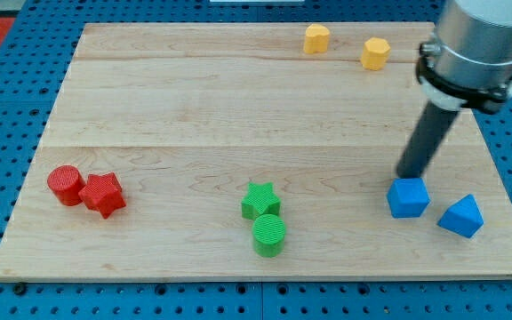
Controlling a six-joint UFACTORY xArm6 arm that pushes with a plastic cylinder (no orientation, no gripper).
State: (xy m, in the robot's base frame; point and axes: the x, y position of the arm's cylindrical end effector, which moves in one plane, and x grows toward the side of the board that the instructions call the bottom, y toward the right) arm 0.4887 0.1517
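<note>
My tip (406, 174) stands on the wooden board (194, 116) at the view's right, right above the blue cube (408, 197) and touching or nearly touching its upper edge. A blue triangular block (461, 216) lies just to the right of the cube. Two yellow blocks, one (316, 38) and another (374, 53), sit near the top edge, well above the tip. A green star (260, 200) and a green cylinder (269, 236) sit together at the bottom centre. At the left, a red cylinder (65, 185) touches a red star (102, 194).
The board lies on a blue pegboard surface (7, 107). The arm's grey body (474, 44) hangs over the board's top right corner.
</note>
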